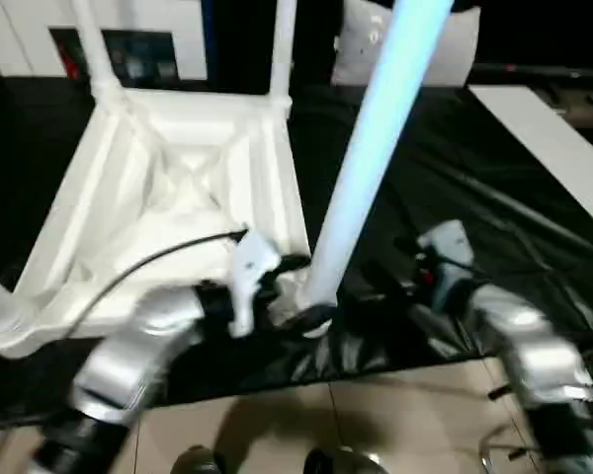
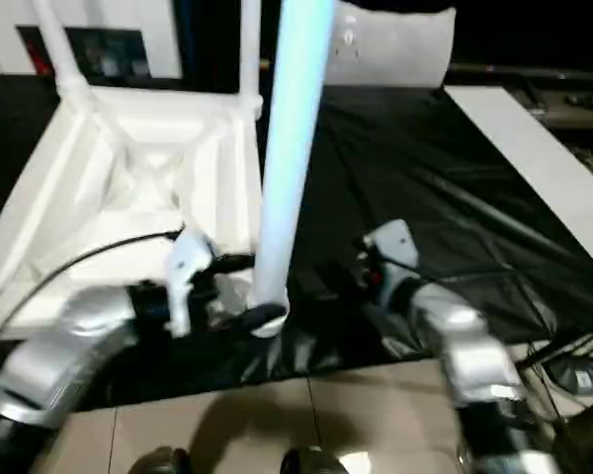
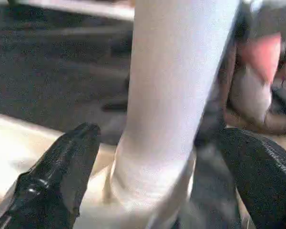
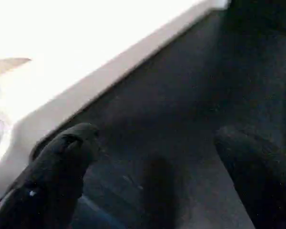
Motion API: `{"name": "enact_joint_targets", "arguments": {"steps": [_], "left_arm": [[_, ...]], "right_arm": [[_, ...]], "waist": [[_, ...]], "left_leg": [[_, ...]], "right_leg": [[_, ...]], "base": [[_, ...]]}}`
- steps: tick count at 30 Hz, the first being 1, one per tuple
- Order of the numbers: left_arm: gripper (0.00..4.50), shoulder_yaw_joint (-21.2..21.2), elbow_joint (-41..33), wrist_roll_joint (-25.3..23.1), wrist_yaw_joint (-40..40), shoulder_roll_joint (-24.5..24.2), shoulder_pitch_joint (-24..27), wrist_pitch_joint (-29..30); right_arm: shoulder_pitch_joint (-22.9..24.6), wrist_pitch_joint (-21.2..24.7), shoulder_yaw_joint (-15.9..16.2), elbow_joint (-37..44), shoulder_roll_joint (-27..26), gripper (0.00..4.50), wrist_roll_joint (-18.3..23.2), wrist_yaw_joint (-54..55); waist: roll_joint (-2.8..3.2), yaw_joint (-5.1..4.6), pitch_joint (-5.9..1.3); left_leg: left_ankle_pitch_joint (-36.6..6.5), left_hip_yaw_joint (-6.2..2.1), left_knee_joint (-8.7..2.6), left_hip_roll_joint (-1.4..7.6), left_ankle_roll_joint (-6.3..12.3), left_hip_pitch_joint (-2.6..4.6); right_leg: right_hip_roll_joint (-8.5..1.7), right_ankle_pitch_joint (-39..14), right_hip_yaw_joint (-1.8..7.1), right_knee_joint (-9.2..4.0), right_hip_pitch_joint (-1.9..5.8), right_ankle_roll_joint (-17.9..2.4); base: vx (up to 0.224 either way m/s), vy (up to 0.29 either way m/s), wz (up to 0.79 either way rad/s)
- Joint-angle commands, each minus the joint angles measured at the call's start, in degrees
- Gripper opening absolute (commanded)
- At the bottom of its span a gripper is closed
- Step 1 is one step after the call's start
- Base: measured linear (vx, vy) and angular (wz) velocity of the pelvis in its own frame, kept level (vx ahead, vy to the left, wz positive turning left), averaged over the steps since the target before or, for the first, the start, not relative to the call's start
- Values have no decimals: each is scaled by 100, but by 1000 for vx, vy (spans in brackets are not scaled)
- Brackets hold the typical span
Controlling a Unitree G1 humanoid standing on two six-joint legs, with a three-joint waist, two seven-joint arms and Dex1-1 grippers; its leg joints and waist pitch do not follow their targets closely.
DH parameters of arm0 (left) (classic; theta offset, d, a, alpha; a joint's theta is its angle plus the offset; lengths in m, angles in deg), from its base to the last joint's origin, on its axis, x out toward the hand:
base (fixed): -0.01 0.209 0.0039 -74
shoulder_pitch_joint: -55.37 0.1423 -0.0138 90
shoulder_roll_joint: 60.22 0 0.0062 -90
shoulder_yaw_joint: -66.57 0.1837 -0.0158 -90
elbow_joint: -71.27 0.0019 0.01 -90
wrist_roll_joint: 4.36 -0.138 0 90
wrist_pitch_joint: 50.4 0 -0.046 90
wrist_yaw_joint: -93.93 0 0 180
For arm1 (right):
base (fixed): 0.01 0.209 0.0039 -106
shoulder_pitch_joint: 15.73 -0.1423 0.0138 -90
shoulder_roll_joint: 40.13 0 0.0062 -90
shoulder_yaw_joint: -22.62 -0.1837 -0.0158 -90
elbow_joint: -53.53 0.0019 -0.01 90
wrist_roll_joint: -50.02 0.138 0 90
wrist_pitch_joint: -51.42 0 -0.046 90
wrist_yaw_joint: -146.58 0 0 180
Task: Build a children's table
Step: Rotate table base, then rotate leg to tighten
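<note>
I hold my left gripper (image 3: 157,167), fingers spread, around a leg (image 1: 376,148) at the upturned children's table (image 1: 168,188) (its five-o'clock corner socket). My right gripper (image 4: 157,176) hangs released at three o'clock; next, judging seating, press it home.

The white children's table (image 1: 168,188) lies upside down on black sheeting, ribbed underside showing. Three legs stand in corner sockets; the nearest leg (image 1: 376,148) leans slightly.
</note>
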Motion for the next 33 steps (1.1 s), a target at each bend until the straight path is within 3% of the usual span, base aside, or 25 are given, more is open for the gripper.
{"name": "enact_joint_targets", "arguments": {"steps": [1,4,6,8,12,13,16,18,25,33], "left_arm": [[409,171,353,-390,341,-294,-199,-233],[407,217,507,-494,452,-402,-280,-321],[367,297,805,-627,659,-567,-461,-509],[358,328,989,-642,792,-625,-575,-606],[322,376,1291,-649,1128,-670,-773,-750],[316,404,1342,-639,1311,-717,-814,-729],[289,441,1421,-662,1456,-778,-860,-734],[278,483,1486,-683,1559,-833,-889,-747],[220,455,1522,-701,1672,-881,-867,-567],[150,409,1712,-730,1629,-781,-898,-525]], "right_arm": [[177,110,15,441,286,450,133,-389],[255,170,25,598,395,450,177,-531],[504,392,122,1077,685,450,381,-970],[694,528,235,1427,883,450,545,-1284],[893,645,428,1803,1011,450,632,-1513],[923,673,479,1866,1021,450,593,-1529],[931,714,519,1893,1022,450,562,-1519],[943,789,541,1960,1038,450,599,-1519],[937,917,611,2039,1043,450,624,-1504],[863,1012,662,1998,984,450,603,-1433]], "waist": [[94,30,-497],[113,60,-516],[143,70,-524],[135,95,-546],[139,115,-567],[169,112,-565],[148,114,-562],[165,123,-567],[179,156,-579],[168,164,-578]], "left_leg": [[-1339,-63,-396,193,75,89],[-1243,-57,-389,196,74,85],[-1241,-56,-393,188,114,91],[-1212,-72,-398,199,136,55],[-1244,-76,-389,198,131,55],[-1270,-80,-394,205,105,64],[-1335,-75,-390,199,87,76],[-1349,-73,-387,194,82,80],[-1362,-77,-395,210,57,88],[-1351,-79,-395,200,65,83]], "right_leg": [[-426,-2055,331,-542,271,-702],[-445,-2013,334,-538,271,-742],[-419,-1927,327,-569,278,-779],[-440,-1769,325,-512,318,-796],[-470,-1988,316,-546,308,-780],[-479,-2045,317,-547,295,-794],[-474,-2213,315,-563,279,-776],[-473,-2297,315,-575,275,-731],[-475,-2143,312,-553,269,-799],[-477,-2232,307,-567,274,-730]], "base": [[0,0,0],[0,0,0],[0,0,0],[0,0,0],[0,0,0],[0,0,0],[0,0,0],[0,0,0],[0,0,0],[0,0,0]]}}
